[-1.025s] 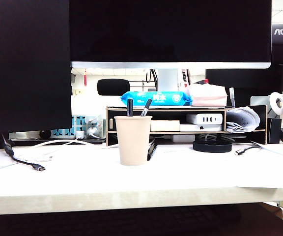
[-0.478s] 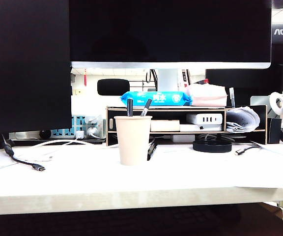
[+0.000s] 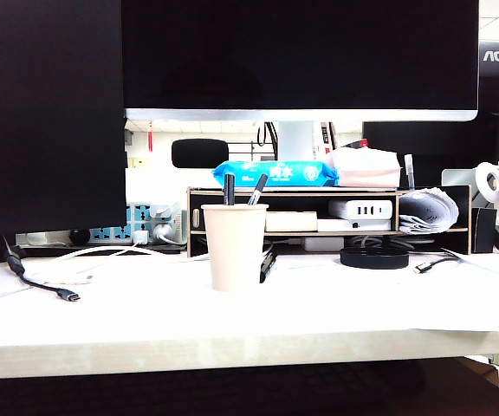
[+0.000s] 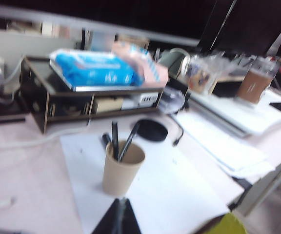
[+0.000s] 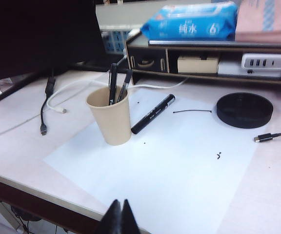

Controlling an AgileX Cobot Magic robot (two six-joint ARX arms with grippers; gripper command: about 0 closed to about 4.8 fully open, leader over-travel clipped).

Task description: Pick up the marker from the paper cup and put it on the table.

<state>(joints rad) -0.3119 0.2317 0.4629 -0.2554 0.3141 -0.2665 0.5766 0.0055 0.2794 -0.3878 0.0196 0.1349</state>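
Observation:
The beige paper cup (image 3: 235,247) stands upright on a white sheet on the pale table (image 3: 232,342), with two thin pens (image 3: 229,189) sticking out of it. The thick black marker (image 5: 152,114) lies flat on the sheet just behind the cup, apart from both grippers; from the front only a bit of the marker (image 3: 268,263) shows past the cup. My right gripper (image 5: 118,202) hovers shut and empty over the table's front edge, well back from the cup (image 5: 110,117). My left gripper (image 4: 119,201) is shut and empty, high and well back from the cup (image 4: 122,168). Neither gripper appears in the exterior view.
A dark-edged shelf riser (image 3: 327,212) with a blue wipes pack (image 3: 275,173) stands behind the cup. A black round disc (image 3: 374,256) and a cable end (image 3: 427,264) lie to the right. White and black cables (image 3: 46,282) lie at the left. Monitors loom above.

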